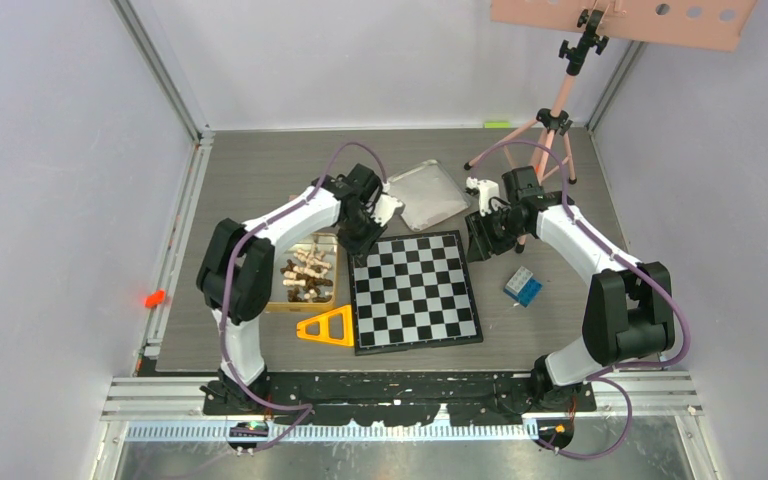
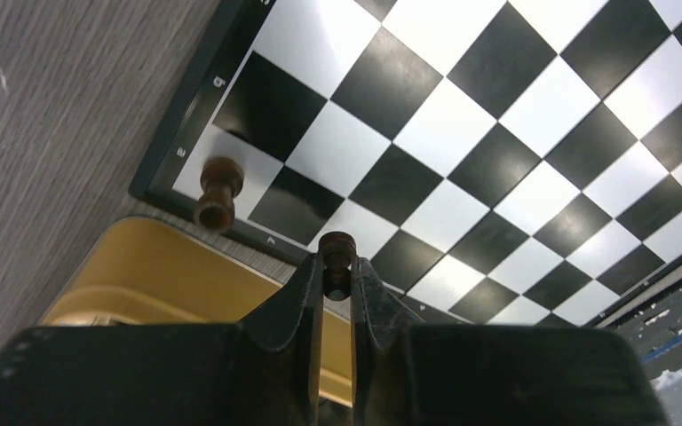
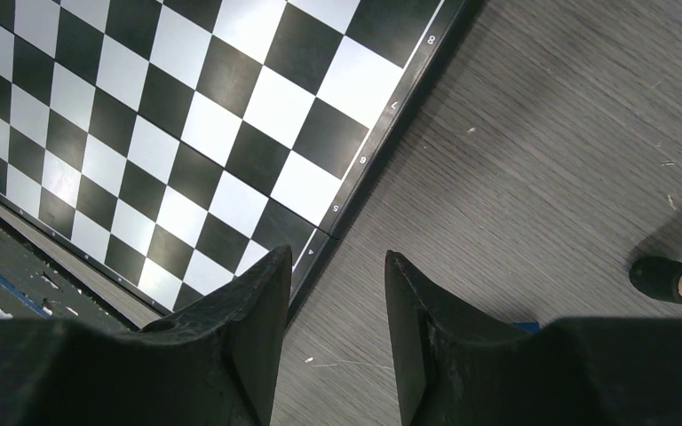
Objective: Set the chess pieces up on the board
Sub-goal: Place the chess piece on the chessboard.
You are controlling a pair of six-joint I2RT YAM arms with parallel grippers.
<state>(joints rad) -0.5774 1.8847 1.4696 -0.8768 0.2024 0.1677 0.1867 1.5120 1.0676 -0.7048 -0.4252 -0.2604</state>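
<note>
The black-and-white board [image 1: 415, 295] lies in the middle of the table. In the left wrist view one dark brown chess piece [image 2: 218, 191] stands on the white corner square of the board [image 2: 497, 160]. My left gripper [image 2: 338, 266] is shut on a second dark brown piece [image 2: 337, 251], held just over the board's border near that corner. From above, the left gripper [image 1: 360, 240] hangs at the board's far left corner. More dark and pale chess pieces [image 1: 307, 272] lie in the gold tin. My right gripper [image 3: 337, 257] is open with nothing in it, over bare table beside the board's right edge [image 3: 382, 142].
The gold tin [image 1: 332, 300] sits just left of the board, and its rim [image 2: 160, 275] is close under the left gripper. A yellow triangle [image 1: 328, 327] lies in front of it. A silver lid [image 1: 427, 193] lies behind the board, a blue block [image 1: 523, 287] to its right, and a tripod [image 1: 550, 130] at the back right.
</note>
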